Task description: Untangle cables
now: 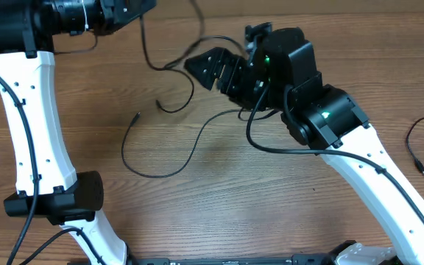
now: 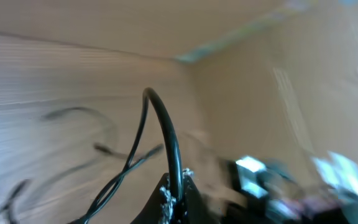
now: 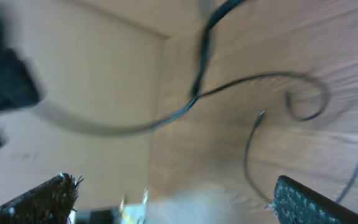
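Thin black cables lie on the wooden table [image 1: 219, 191]. One cable [image 1: 144, 46] hangs from my left gripper [image 1: 135, 9] at the top edge and runs down toward a small loop [image 1: 177, 103]. In the left wrist view the left gripper [image 2: 178, 190] is shut on this cable [image 2: 161, 121], which arches upward out of the jaws. A longer cable [image 1: 160, 174] with a plug end [image 1: 137, 115] curves across the middle. My right gripper [image 1: 199, 68] hovers open just right of the hanging cable. Its fingers [image 3: 309, 199] stand wide apart with nothing between them, above a looping cable [image 3: 241, 84].
A separate thin cable [image 1: 416, 147] lies at the far right edge of the table. The white left arm [image 1: 35, 125] stands along the left side and the right arm [image 1: 374, 169] crosses the lower right. A thicker black arm wire [image 1: 271, 145] hangs under the right wrist.
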Tool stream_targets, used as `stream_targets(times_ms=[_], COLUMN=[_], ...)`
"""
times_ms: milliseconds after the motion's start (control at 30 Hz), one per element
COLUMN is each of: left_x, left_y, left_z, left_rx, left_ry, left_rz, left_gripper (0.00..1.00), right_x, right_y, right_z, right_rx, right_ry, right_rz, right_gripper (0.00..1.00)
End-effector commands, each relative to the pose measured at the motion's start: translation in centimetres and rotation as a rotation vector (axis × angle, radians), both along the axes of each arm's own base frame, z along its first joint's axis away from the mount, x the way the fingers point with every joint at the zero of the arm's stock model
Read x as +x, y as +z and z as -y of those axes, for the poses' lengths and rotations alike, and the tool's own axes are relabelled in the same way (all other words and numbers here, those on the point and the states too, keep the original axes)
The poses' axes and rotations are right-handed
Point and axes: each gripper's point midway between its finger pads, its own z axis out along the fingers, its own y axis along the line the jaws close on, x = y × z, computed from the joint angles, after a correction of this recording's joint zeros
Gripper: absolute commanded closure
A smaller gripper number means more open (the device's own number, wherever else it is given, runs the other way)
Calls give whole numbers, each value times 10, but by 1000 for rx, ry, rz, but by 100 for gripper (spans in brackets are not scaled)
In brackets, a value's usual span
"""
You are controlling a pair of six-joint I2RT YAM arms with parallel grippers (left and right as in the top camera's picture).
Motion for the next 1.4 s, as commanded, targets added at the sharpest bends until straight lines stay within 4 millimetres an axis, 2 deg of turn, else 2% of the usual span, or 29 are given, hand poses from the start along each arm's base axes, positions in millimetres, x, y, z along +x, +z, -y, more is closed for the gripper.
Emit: stream_targets(times_ms=[0,133,433,600,800,900,1100,1233,1367], left_x=[24,17,-16,-38,-61,-69,-86,-102,-119], left_y=[-30,-29,1,15,33,45,81,116,152], left_z=[-44,-36,25,59,84,85,73,54,22], left_rx=[244,213,-9,-75,-111,-111,-116,-156,-198], left_ry=[192,148,-128,-255,-340,-345,-311,-302,-285], left_rz=[14,6,38,51,78,123,230,325,407], left_gripper=[96,96,96,96,96,96,96,96,96], right_x=[-23,-14,17,32,53,63,89,103,113], right_y=[18,15,5,-11,-39,-57,-99,-107,-108], right_z=[-16,-11,9,17,23,36,84,116,143], right_rx=[36,6,-87,-149,-237,-267,-353,-366,-367], right_ry=[149,95,-95,-158,-230,-302,-470,-539,-596], right_rz=[68,92,127,125,104,42,-94,-127,-142], right_gripper=[0,0,0,0,0,0,0,0,0])
